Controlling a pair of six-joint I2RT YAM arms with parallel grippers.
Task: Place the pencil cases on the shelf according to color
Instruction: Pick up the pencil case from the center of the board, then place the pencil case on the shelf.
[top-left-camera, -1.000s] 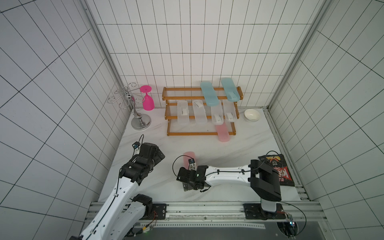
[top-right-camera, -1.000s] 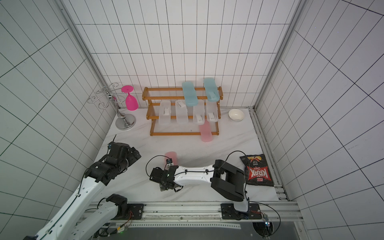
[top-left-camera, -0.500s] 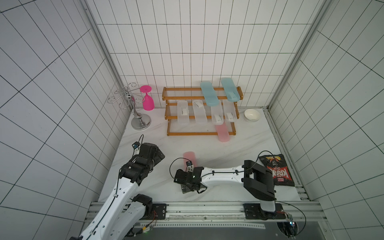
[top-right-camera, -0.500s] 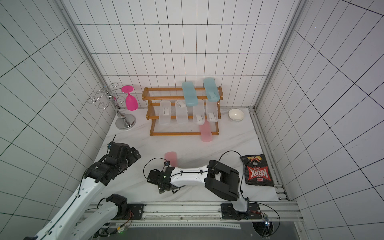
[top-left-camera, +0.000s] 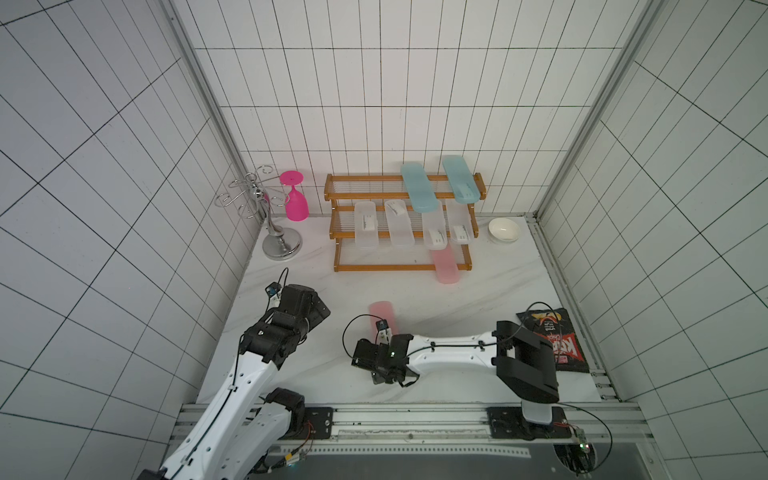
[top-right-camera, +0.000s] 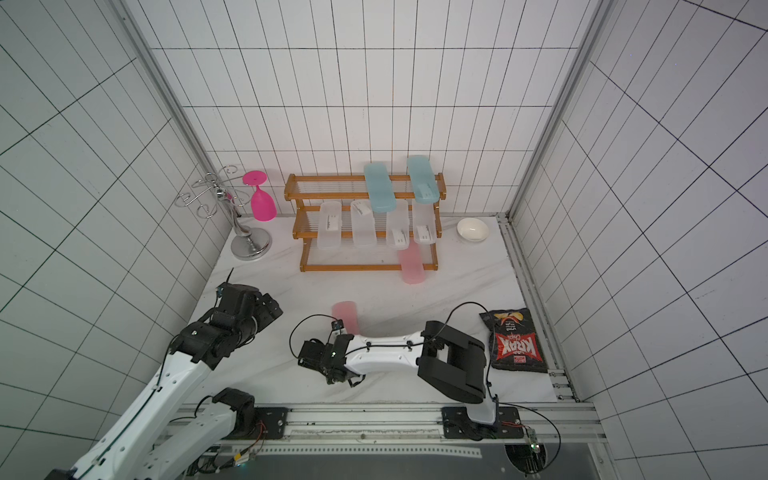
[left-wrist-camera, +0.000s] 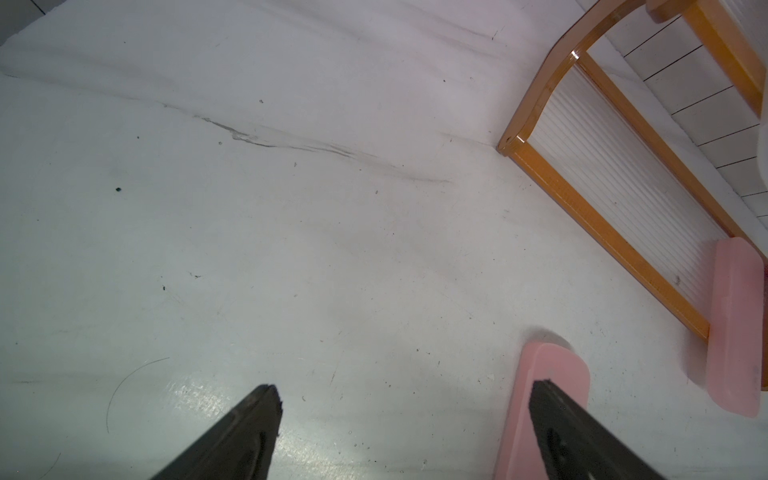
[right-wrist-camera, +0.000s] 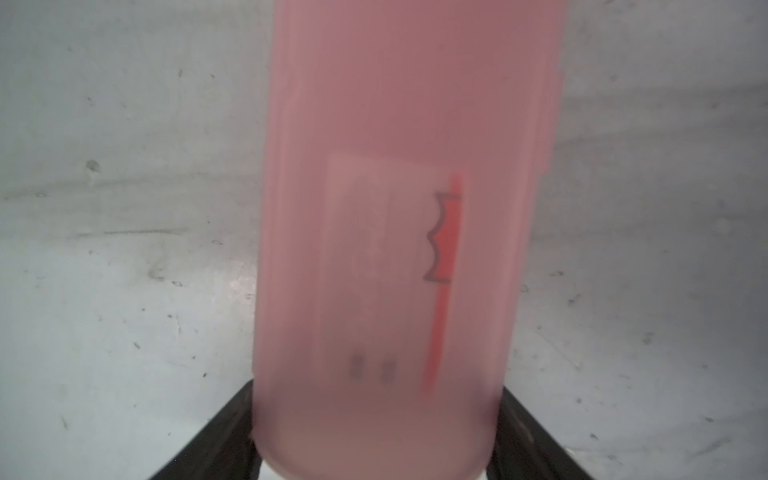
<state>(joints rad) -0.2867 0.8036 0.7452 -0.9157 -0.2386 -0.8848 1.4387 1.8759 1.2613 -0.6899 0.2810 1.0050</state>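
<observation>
Now narrowed from wide, the right claw (right-wrist-camera: 377, 390) pinches both long sides of the loose pink pencil case (top-left-camera: 381, 311) lying on the tabletop (top-left-camera: 457, 307); lifting toward the shelf (top-left-camera: 374, 268) may follow.

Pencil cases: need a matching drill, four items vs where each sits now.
Things:
1. light blue cases
2. clear-frosted cases
3. far pink case
4. near pink case

Places:
a. on the table, between the fingers of the right gripper
b. top tier of the shelf
c. bottom tier, end jutting past the front rail
d. middle tier

Pairs: 1-b, 2-d, 3-c, 4-a
</observation>
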